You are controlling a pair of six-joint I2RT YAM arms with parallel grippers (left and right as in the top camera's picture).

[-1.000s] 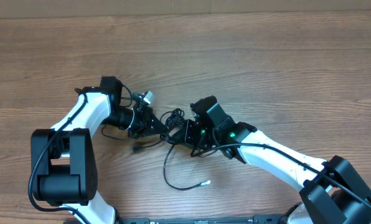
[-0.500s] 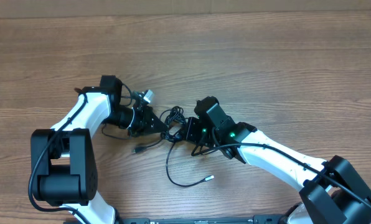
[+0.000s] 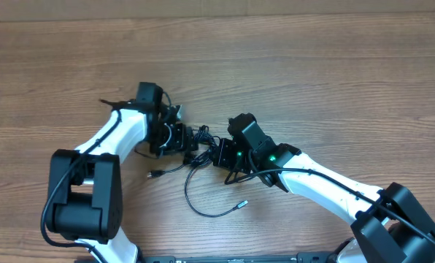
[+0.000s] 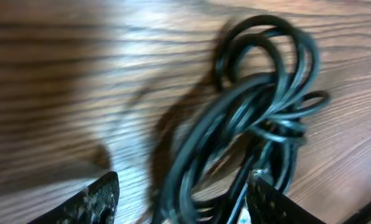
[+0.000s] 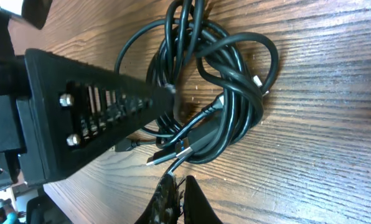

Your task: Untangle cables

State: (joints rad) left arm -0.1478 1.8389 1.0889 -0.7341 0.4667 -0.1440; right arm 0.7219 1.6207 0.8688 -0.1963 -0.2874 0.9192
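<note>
Where the two arms meet on the wooden table (image 3: 312, 73), the cables (image 3: 201, 139) lie bunched in a tight knot. Left gripper (image 4: 182, 194): fingers spread wide, straddling the knot, clamping nothing. Right gripper (image 5: 175, 186): tips pinched together on one strand at the knot's edge. One loose loop trails from the knot toward the arm bases, ending in a silvery tip (image 3: 241, 204).

A brown table (image 3: 334, 80) (wood grain running lengthwise) fills every view.
</note>
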